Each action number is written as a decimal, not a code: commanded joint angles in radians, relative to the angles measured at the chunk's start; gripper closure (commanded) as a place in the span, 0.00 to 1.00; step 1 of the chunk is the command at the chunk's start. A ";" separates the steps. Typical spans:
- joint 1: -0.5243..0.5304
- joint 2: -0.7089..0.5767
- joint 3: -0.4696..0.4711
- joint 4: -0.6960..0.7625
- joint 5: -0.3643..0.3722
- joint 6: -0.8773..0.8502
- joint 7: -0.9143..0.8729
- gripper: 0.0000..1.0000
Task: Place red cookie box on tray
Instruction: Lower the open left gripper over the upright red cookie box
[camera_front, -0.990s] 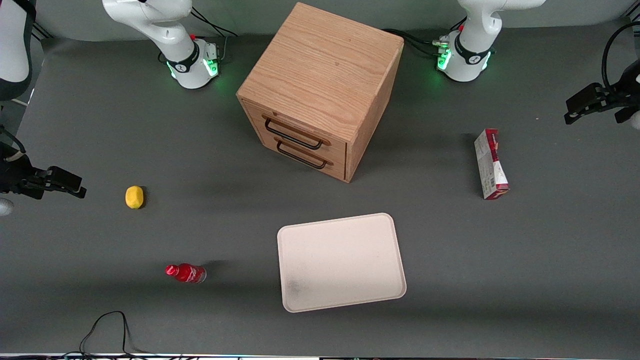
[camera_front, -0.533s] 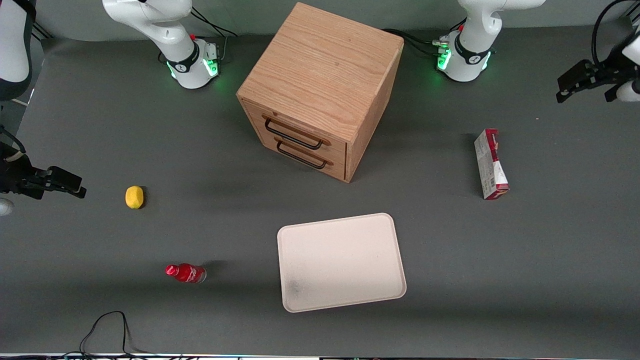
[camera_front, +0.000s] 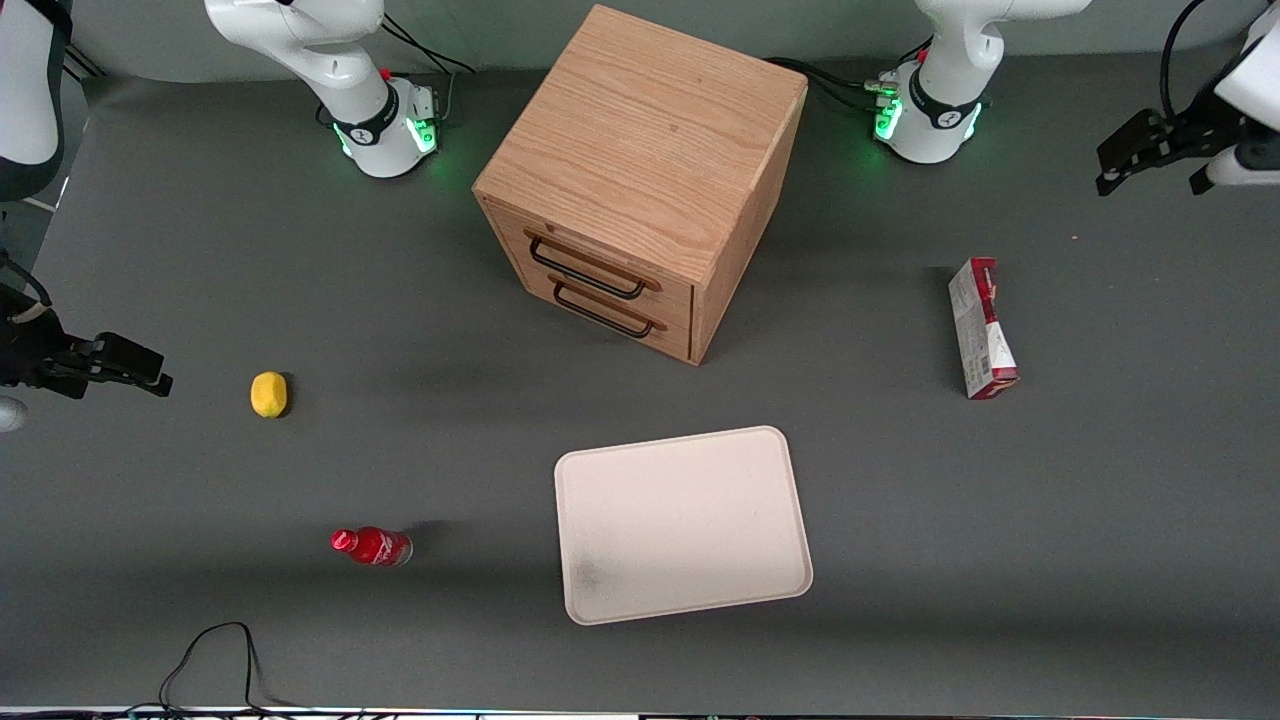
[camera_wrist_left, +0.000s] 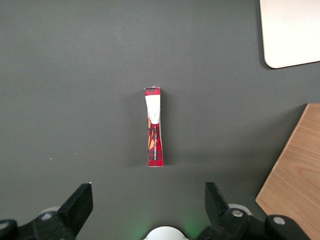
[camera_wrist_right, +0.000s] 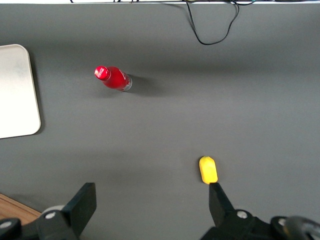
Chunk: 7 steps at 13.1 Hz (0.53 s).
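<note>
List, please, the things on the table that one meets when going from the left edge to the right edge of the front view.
Small yellow lemon-like fruit → small red bottle → wooden drawer cabinet → cream-white flat tray → slim red cookie box → black two-finger gripper, open, raised above the table's edge.

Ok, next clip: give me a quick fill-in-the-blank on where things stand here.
1. The red cookie box rests on the ____, not on the tray.
2. The gripper hangs above the table with its fingers ____.
3. The cabinet has ____ drawer handles.
4. The tray holds ____.

Missing words: table; open; two; nothing
</note>
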 joint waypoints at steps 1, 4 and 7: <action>-0.006 -0.019 0.002 -0.114 0.002 0.095 -0.019 0.00; 0.000 -0.019 0.002 -0.232 0.002 0.222 -0.019 0.00; 0.002 -0.008 0.003 -0.356 0.005 0.379 -0.019 0.00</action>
